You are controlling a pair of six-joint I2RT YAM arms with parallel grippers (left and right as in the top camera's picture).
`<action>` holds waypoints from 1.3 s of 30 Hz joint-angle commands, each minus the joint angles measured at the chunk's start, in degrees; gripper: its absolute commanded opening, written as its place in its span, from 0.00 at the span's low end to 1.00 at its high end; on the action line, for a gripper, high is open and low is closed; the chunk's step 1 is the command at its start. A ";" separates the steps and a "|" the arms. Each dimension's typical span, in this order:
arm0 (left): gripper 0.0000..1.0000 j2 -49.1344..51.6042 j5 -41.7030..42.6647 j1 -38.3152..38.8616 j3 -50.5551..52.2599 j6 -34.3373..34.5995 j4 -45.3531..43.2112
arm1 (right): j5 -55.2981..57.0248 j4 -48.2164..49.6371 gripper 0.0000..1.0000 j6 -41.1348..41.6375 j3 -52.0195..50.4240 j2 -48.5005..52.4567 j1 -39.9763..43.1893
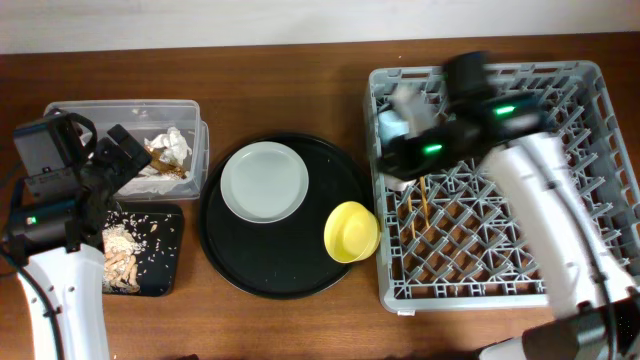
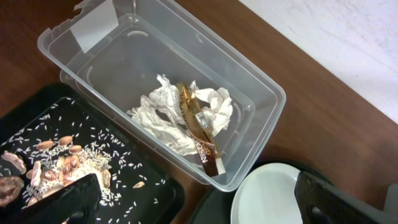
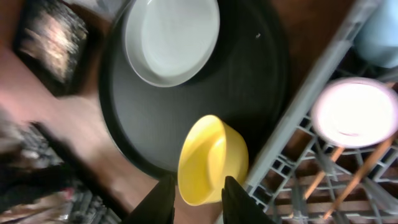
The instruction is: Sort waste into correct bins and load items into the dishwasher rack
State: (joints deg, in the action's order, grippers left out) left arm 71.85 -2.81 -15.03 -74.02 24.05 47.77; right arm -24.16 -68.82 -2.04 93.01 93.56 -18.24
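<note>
My left gripper (image 2: 199,211) is open and empty, hovering over the clear box (image 2: 112,37). The box holds white tissues (image 2: 161,115) and a gold foil wrapper (image 2: 196,127). Food scraps (image 2: 56,162) lie in the shallow black tray (image 2: 149,193). My right gripper (image 3: 199,202) is open and empty, above the rack's left edge with the yellow bowl (image 3: 211,158) below it. The bowl (image 1: 351,232) sits at the round tray's right rim. The rack (image 1: 590,130) holds the chopsticks (image 3: 367,168), white cup (image 3: 351,112) and blue cup (image 3: 380,34).
The large round black tray (image 1: 300,270) lies in the middle with the grey-white plate (image 1: 264,181) on its left half. The rack's left wall (image 3: 311,93) stands close beside the bowl. The right wrist view is blurred by motion.
</note>
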 commanded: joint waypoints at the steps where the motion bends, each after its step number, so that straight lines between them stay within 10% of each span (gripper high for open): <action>1: 0.99 -0.31 0.42 -0.31 -0.59 0.15 -0.11 | 25.24 -0.33 0.27 13.09 0.61 0.31 -14.91; 5: 0.99 -0.31 0.42 -0.31 -0.59 0.15 -0.11 | 29.81 -0.48 0.47 13.51 -0.13 2.89 -27.28; 7: 0.99 -0.31 0.42 -0.31 -0.59 0.15 -0.11 | 29.31 -0.17 0.95 13.51 -0.13 4.63 -31.01; 12: 0.99 -0.31 0.42 -0.31 -0.59 0.15 -0.11 | 27.47 0.81 0.99 13.53 -0.13 9.60 -35.93; 15: 0.99 -0.31 0.42 -0.31 -0.59 0.15 -0.11 | 28.70 1.66 0.43 16.65 -0.15 12.72 -36.57; 20: 0.99 -0.31 0.42 -0.31 -0.59 0.15 -0.11 | 35.45 1.73 0.20 25.55 -0.17 19.12 -36.57; 39: 0.99 -0.31 0.42 -0.31 -0.59 0.15 -0.11 | 40.79 -1.20 0.23 31.54 -4.92 25.86 -36.57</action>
State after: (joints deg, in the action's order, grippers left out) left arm 71.85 -2.81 -15.03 -74.02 24.05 47.75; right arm 15.27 -70.30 28.32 91.31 118.74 -54.63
